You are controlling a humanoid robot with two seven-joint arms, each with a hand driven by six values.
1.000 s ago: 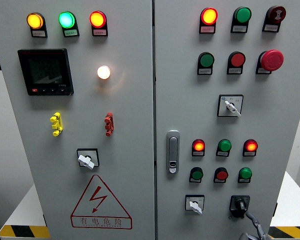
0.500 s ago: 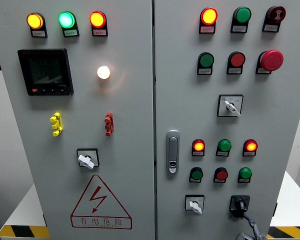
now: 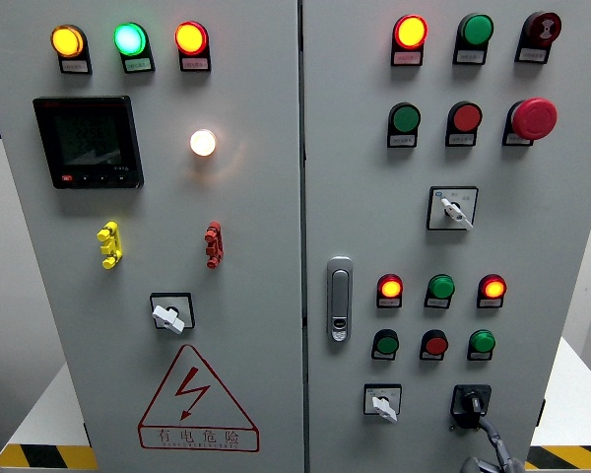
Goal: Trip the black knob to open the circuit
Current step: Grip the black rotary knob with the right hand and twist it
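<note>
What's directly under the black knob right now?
A grey robot finger of the right hand rises from the bottom edge to just below the black knob. The frame edge cuts off the rest of the hand; contact is unclear.

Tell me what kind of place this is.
Probably an industrial electrical room: a grey control cabinet with lit indicator lamps, a high-voltage warning triangle, and hazard-striped floor edging.

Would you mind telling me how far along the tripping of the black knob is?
Nothing looks done yet: the black knob sits on its plate at the cabinet's lower right. In hand: the right hand has come up from the bottom edge, a finger just below the knob. Left: grip and turn it.
</note>
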